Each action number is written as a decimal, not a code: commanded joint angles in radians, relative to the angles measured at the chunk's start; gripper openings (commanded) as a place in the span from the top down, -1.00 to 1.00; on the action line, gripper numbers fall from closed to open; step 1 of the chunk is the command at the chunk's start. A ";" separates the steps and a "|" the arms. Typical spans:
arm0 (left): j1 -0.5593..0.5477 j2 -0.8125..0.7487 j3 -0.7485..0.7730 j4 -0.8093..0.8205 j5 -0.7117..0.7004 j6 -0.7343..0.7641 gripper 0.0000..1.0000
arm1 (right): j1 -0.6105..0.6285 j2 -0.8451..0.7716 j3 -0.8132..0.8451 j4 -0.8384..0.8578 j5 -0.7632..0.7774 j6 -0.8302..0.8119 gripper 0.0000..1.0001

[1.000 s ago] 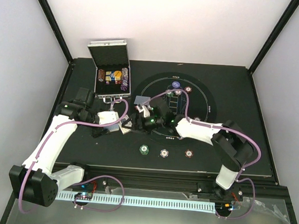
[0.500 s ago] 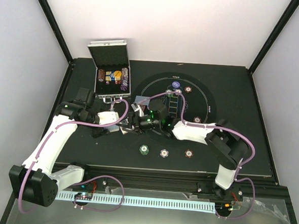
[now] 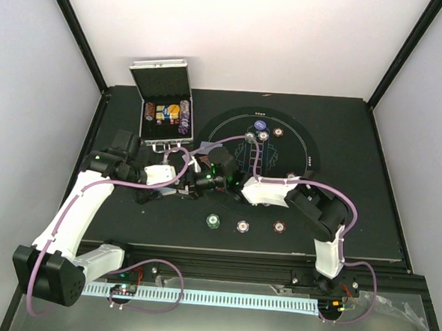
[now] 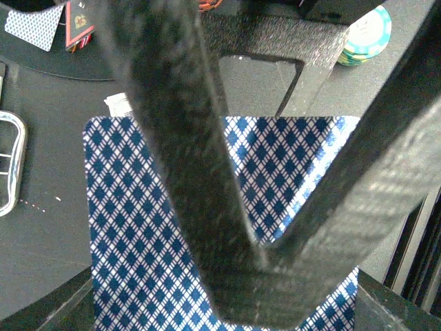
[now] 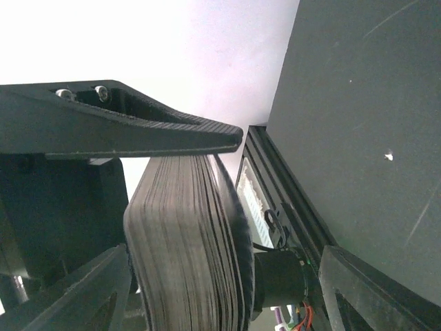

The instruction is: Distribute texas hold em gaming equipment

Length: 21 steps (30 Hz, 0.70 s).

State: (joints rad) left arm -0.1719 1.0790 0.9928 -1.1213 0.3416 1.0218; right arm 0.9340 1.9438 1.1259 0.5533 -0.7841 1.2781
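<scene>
Left gripper is clamped on the card deck [image 5: 179, 234], beside the right gripper. Cards are light, slick, flexible; I would draw the top one by its edge.

Case [image 3: 164, 117]: sat on the table [image 3: 355, 189], left of the mat [image 3: 296, 140].
Chip row [image 3: 243, 226]: lay before the mat.
Chip cluster [image 3: 262, 136]: lay on the mat's far part.

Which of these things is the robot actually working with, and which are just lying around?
For the job: deck of cards, green chip, white chip, red chip, blue button.
Just there: silver case, round black mat.
</scene>
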 commanded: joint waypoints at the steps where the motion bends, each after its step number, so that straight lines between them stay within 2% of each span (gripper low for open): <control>1: -0.008 -0.014 0.032 -0.018 0.034 0.010 0.97 | 0.012 0.045 0.040 0.088 -0.037 0.047 -0.54; 12: -0.013 -0.016 0.039 -0.030 0.039 0.011 0.97 | 0.008 0.124 0.079 0.160 -0.054 0.113 -0.31; 21: -0.012 -0.023 0.044 -0.034 0.036 0.012 0.97 | -0.044 0.091 -0.009 0.117 -0.055 0.058 -0.12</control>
State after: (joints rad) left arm -0.1791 1.0790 0.9928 -1.1297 0.3450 1.0218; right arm 0.9241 2.0575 1.1664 0.7124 -0.8436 1.3773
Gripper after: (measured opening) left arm 0.670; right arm 0.574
